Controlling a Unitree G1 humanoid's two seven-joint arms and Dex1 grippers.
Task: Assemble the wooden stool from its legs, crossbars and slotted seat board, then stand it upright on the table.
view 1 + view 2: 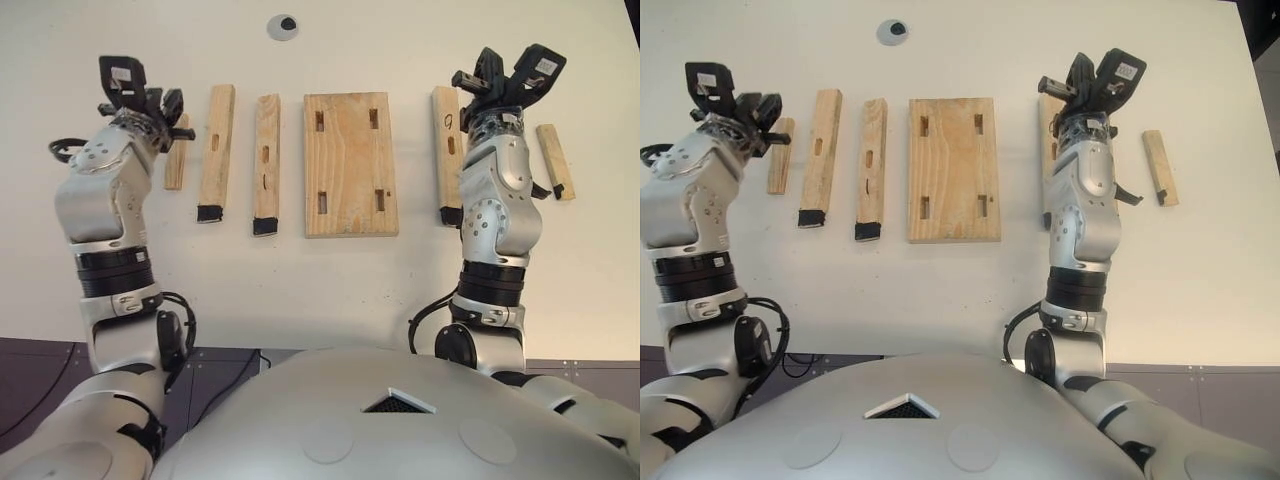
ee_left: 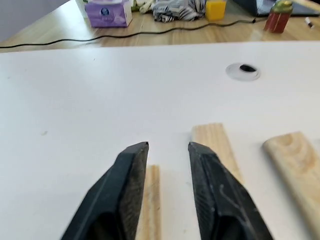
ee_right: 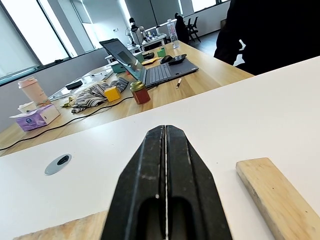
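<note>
- Desk (image 1: 300,285): white top, with all the stool parts lying flat in one row across it, long sides running from the near edge to the far edge.
- Slotted seat board (image 1: 345,165): middle of the row, flat. It has four rectangular slots, two toward the far edge and two toward the near edge. No part sits in any of them.
- Toward the left edge from the board: inner leg (image 1: 266,165), then outer leg (image 1: 216,152). Each has a slot in its upper face and a black-tipped end pointing to the near edge. The two are apart from each other and from the board.
- Left crossbar (image 1: 177,160): short plain stick, outermost on that side, just beside the outer leg.
- Right leg (image 1: 443,130): just right of the board, black tip to the near edge, partly hidden behind the right arm.
- Right crossbar (image 1: 554,160): short stick nearest the right edge, slightly skewed.
- Left gripper (image 2: 168,146): fingers parted a narrow gap, holding nothing, hovering above the far end of the left crossbar.
- Right gripper (image 3: 166,128): fingers pressed flat together, nothing between them, raised over the far end of the right leg.
- Cable grommet (image 1: 283,27): round, near the far edge.
- Wooden table behind the desk: purple tissue box (image 3: 37,117), lidded jar (image 3: 140,92) with reddish contents, open laptop (image 3: 150,67).
</note>
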